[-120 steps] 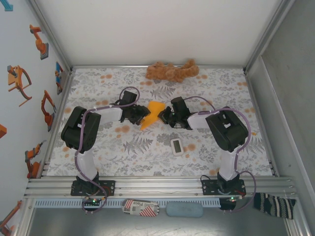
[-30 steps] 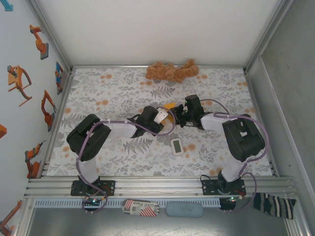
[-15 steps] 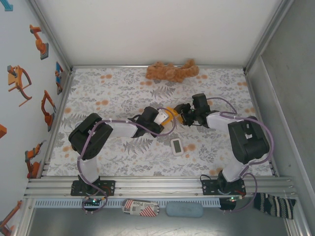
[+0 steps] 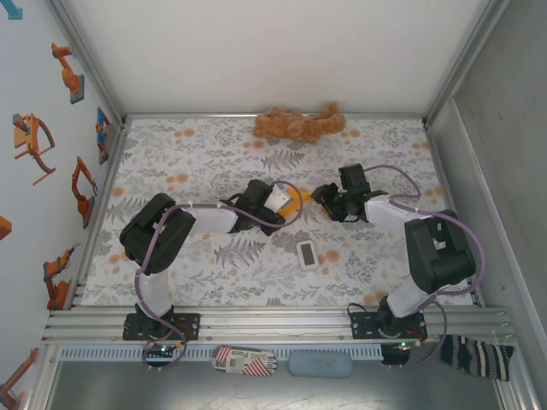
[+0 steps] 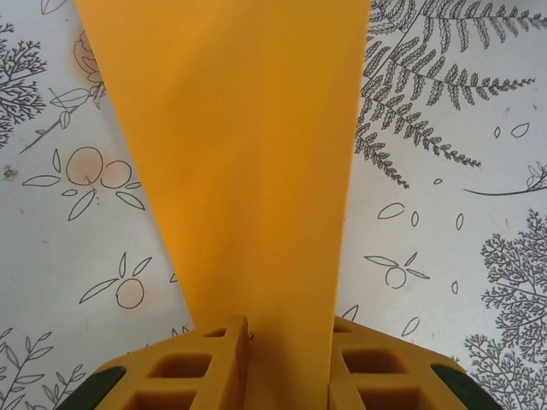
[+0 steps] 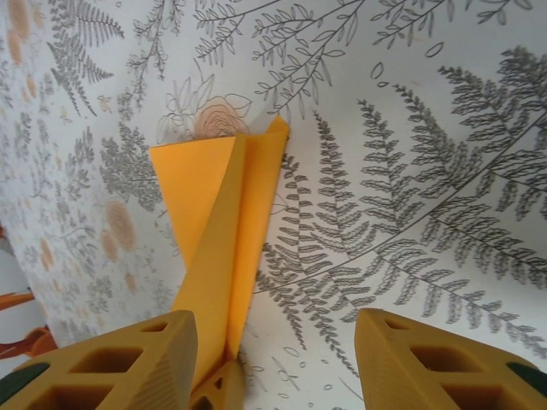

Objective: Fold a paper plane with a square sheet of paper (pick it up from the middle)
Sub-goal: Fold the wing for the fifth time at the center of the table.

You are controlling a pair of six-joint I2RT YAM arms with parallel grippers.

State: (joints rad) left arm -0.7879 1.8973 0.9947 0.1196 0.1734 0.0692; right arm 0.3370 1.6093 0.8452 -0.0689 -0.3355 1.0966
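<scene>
- The square sheet of paper [image 5: 248, 154], now a creased orange strip, sits over the middle of the counter [image 4: 205, 154], between the arms.
- It looks light, limp and easily crumpled, so it is best pinched along a folded edge.
- Clenched on its narrow end: the left claw [image 5: 286, 329].
- Released, jaws spread beside the paper: the right claw [image 6: 273, 320].
- From above, the wrists hide most folds, and contact with the counter is unclear.

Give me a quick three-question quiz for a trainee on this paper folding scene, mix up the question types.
1. True or false: the left tool is clamped on the orange paper.
2. Which appears lowest in the overhead view? A) plush toy B) white device C) orange paper
3. Fill in: the right tool's jaws stand ___.
Key: 1 true; 2 B; 3 open.
</scene>
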